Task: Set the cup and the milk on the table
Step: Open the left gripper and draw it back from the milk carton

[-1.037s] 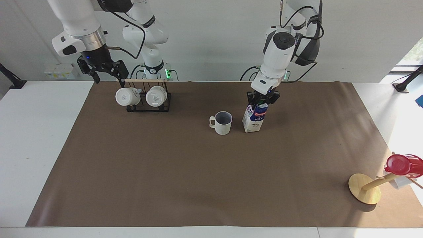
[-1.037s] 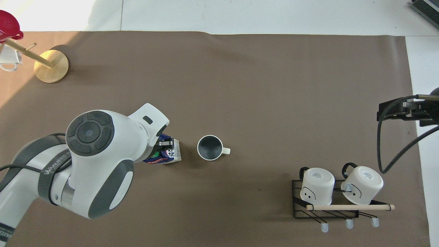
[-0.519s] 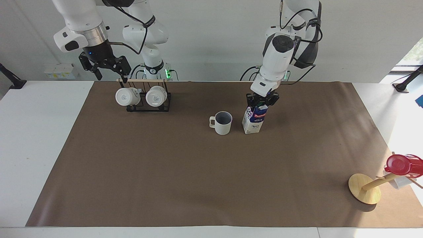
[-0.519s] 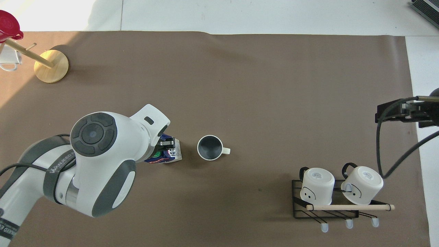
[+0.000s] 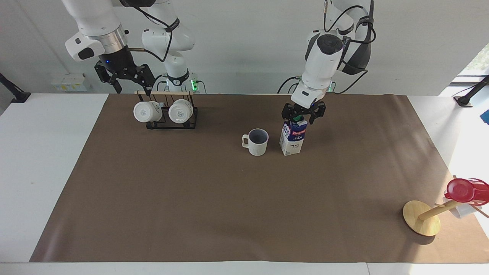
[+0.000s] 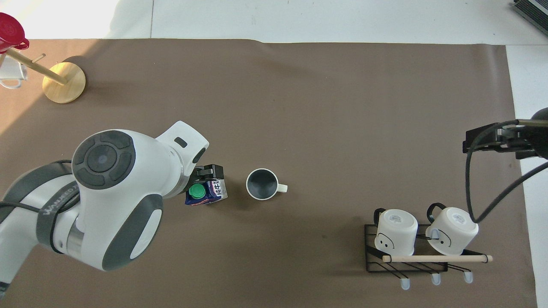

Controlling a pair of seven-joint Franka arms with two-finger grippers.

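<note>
While the milk (image 5: 293,136) stands upright on the brown sheet (image 5: 237,198) of the desk (image 5: 46,160), just beside the cup (image 5: 257,141) and toward the left arm's end, the left tool (image 5: 303,113) hangs directly over the carton's green cap (image 6: 197,191) with its jaws spread wide and nothing in them; the fingertips flank the carton's top and appear clear of it, though contact on the hidden side cannot be ruled out; the cup stands upright and apart from the carton, handle pointing toward the right arm's end, so both task items look set down. Risk one: a tall, narrow carton tips easily, and a sideways drift of the left tool during withdrawal could catch the cap or gable and topple the carton toward the cup; a straight vertical lift would avoid this. Risk two: a falling carton could strike the cup, since the two stand close. The right tool (image 5: 126,76) waits, fingers apart and empty, high up and off to the side of the black rack (image 5: 172,116) that carries two white mugs (image 5: 148,111) on their sides; a careless descent toward it could snag the rack's wooden bar (image 5: 165,93) and dislodge the mugs. A wooden stand (image 5: 421,217) with a red cup (image 5: 464,190) sits well apart near the desk's corner and is unlikely to be involved.
</note>
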